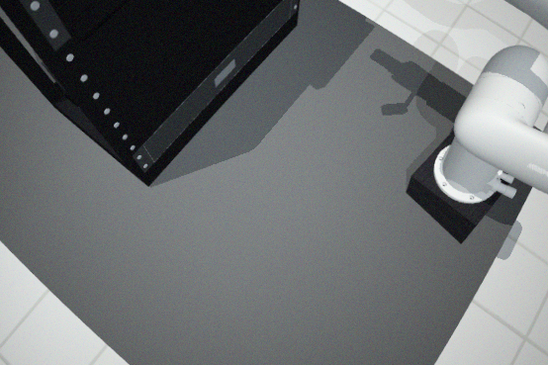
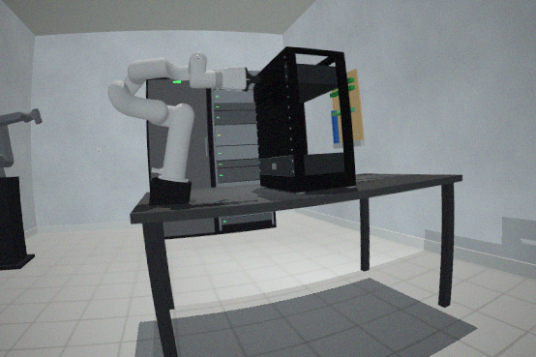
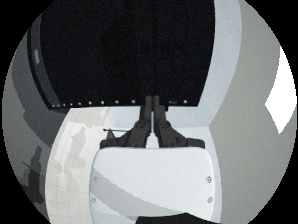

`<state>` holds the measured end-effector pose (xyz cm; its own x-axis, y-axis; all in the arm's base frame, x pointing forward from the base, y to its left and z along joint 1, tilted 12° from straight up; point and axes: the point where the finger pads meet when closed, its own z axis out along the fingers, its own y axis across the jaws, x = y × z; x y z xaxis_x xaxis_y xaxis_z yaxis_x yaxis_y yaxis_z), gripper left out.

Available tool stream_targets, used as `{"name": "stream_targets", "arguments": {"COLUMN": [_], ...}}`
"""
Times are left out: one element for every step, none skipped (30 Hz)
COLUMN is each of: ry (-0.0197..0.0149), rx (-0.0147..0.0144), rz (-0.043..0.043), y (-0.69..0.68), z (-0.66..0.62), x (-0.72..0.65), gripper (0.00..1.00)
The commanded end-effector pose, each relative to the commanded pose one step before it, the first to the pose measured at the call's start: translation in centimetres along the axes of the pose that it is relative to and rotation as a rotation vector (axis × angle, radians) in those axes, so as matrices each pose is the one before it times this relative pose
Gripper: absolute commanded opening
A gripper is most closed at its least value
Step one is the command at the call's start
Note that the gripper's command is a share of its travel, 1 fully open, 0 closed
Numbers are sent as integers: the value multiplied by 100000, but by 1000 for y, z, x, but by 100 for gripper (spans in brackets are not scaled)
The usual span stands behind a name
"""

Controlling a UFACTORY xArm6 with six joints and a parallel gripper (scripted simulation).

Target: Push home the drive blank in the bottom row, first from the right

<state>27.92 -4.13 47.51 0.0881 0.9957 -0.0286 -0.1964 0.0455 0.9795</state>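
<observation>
Dark bench (image 2: 397,182) carries black rack (image 2: 341,100); white arm (image 2: 176,133) reaches high at rack's upper front. Pincer (image 3: 154,104) pressed together, empty, near rack face. Target blank not discernible in any view; push apparently not begun.

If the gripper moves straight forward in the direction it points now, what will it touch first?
Most likely the black rack. The gripper, its fingers shut on nothing, points at the rack's dark upper face, which fills the wrist view. Which part there it would meet is too dark to tell.
</observation>
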Motion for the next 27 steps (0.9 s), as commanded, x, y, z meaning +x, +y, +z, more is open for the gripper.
{"name": "stream_targets", "arguments": {"ry": [325, 0, 0, 2, -4, -1, 0, 0, 0, 0, 0, 1, 0, 0, 0, 1, 0, 0, 0, 0, -2, 3, -1, -1, 0, 0, 0], "rx": [-342, 0, 0, 1, -2, 0, 0, 0, 0, 0, 0, 0, 0, 0, 0, 0, 0, 0, 0, 0, -1, 1, 0, 0, 0, 0, 0], "rz": [5, 0, 0, 0, 1, 0, 0, -1, -1, 2, -2, 0, 0, 1, 0, -1, 0, 0, 0, 0, 1, -1, 1, 0, 0, 0, 0], "y": [-909, 0, 0, -160, -73, -12, 0, 1, 1, -1, 1, 0, 0, -1, 0, 1, 0, 0, 0, 0, -1, 1, -1, -1, 0, 0, 0], "z": [-1423, 0, 0, -202, -91, -15, 10, 63, 150, 254, 357, 450, 523, 569, 585, 570, 525, 453, 0, 0, 360, 255, 151, 64, 10, 0, 0], "x": [-441, 0, 0, -67, -32, -6, 0, 0, 0, -1, 1, 0, 0, 0, 0, 1, 0, 0, 0, 0, -1, 1, -1, -1, 0, 0, 0], "gripper": [0, 0, 0, 0, 0, 0, 0, 0, 0, 0, 0, 0, 0, 0, 0, 0, 0, 0, 0, 0, 0, 0, 0, 0, 0, 0, 0]}}
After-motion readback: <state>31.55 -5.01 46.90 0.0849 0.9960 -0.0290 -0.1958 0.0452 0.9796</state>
